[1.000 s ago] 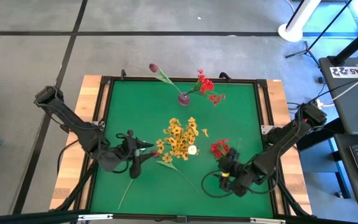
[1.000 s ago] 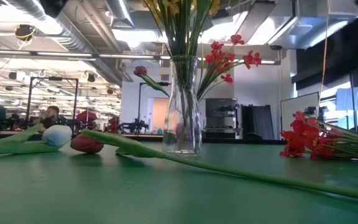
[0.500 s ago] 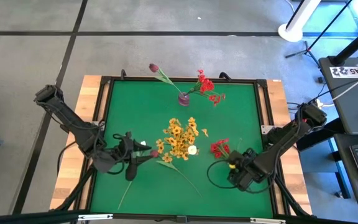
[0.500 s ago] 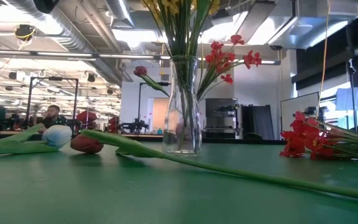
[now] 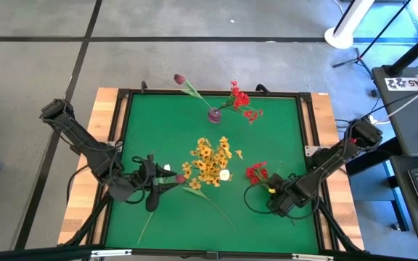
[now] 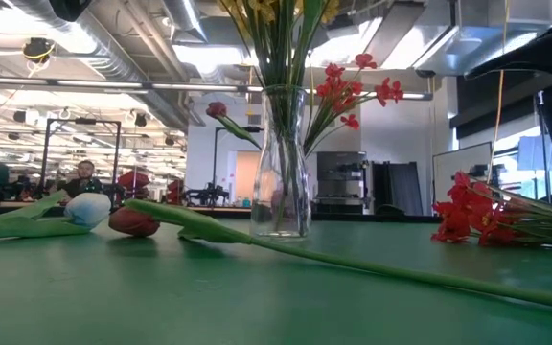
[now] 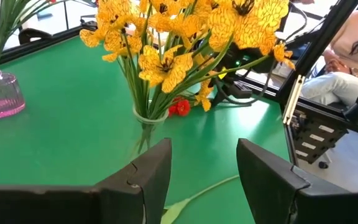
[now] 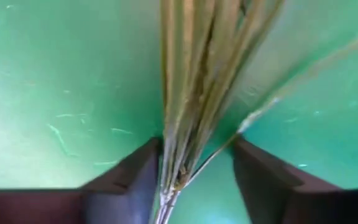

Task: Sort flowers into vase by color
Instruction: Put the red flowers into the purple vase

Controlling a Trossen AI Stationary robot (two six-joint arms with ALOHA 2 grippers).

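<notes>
A bunch of red flowers (image 5: 255, 172) lies on the green mat at the right, blossoms toward the centre; it also shows in the low view (image 6: 468, 217). My right gripper (image 5: 273, 191) is low over its stem bundle (image 8: 188, 106), open, one finger on each side (image 8: 194, 180); I cannot tell if they touch. Yellow flowers (image 5: 209, 159) stand in a clear vase (image 6: 281, 163). A pink vase (image 5: 215, 114) holds red blossoms and a maroon tulip. A maroon bud (image 6: 134, 222) and a white bud (image 6: 89, 208) lie on the mat. My left gripper (image 5: 170, 180) waits open (image 7: 204, 163) left of the yellow flowers.
A long green stem (image 5: 212, 205) lies slanting across the near middle of the mat, and another stem (image 5: 146, 221) lies near the left arm. The mat has a raised black frame (image 5: 122, 130). A person sits beyond the table (image 7: 353, 56).
My right gripper has moved a little toward the far and right edges, along the red flowers' stems, and has turned; its arm now shows at the right of the low view. The flowers and my left arm have kept still.
</notes>
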